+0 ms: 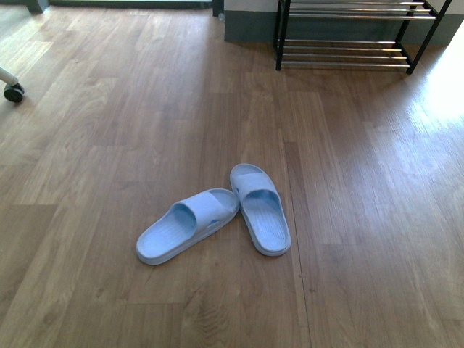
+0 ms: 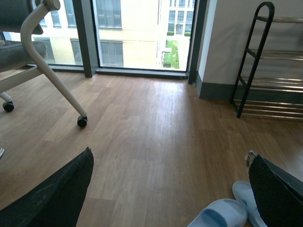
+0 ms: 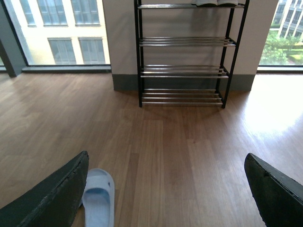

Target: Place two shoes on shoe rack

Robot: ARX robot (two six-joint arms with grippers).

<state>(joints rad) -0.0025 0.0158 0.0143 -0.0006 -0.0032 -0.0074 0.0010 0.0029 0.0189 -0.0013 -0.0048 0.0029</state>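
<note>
Front view: pale-blue rubber slide sandals lying touching | left claw, right claw gaping, empty | risking dragging both when lifting one

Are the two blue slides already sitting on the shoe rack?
No, the left slide and the right slide both lie on the wooden floor, well short of the shoe rack.

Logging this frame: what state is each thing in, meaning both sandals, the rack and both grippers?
Left sandal: sole down on floor, lying diagonally.
Right sandal: sole down on floor, toe toward rack.
Shoe rack: standing at wall; pale-soled shoes on top tier, lower tiers bare.
Left gripper: open, empty.
Right gripper: open, empty.
</note>
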